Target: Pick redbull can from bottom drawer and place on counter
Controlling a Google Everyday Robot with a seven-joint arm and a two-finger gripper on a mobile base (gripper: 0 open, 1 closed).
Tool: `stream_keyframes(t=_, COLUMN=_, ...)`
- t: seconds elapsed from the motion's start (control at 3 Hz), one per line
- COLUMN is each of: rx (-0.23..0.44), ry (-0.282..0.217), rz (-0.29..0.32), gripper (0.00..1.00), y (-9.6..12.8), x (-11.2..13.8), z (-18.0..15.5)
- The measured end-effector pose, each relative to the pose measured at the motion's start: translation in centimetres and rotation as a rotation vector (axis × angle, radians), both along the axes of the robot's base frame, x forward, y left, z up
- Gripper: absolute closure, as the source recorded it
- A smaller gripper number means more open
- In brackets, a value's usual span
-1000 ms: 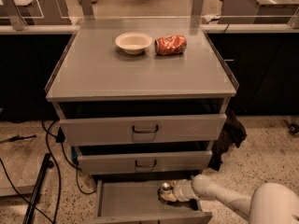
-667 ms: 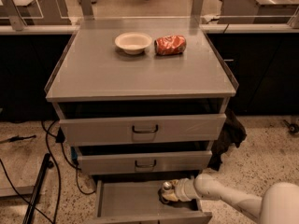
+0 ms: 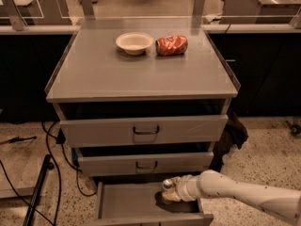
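The bottom drawer is pulled open at the foot of the grey cabinet. The redbull can is held up in my gripper over its right part, silvery top showing. My gripper reaches in from the right on a white arm and sits right at the can, around or against its body. The counter is the flat grey cabinet top above.
A white bowl and a crushed orange-red can lie at the back of the counter. Two upper drawers with dark handles stick out slightly. Cables and a dark stand are on the floor at the left.
The arm has slid a little left and the white forearm now lies higher across the drawer's right side. The can has been lifted with the gripper.
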State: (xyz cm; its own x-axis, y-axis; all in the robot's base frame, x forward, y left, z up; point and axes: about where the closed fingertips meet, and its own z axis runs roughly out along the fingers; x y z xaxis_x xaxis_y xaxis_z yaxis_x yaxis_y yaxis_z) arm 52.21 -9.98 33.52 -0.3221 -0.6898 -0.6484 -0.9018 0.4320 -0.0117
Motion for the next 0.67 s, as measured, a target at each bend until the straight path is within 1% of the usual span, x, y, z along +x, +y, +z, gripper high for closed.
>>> stream_keyframes(t=0.33, rx=-0.04, ry=0.001, rz=0.047, gripper=1.0, y=0.33, x=-2.63, z=3.34)
stream_keyframes(t=0.67, rx=-0.044, ry=-0.002, rz=0.054, gripper=1.0, y=0.3, x=-2.7, z=3.32)
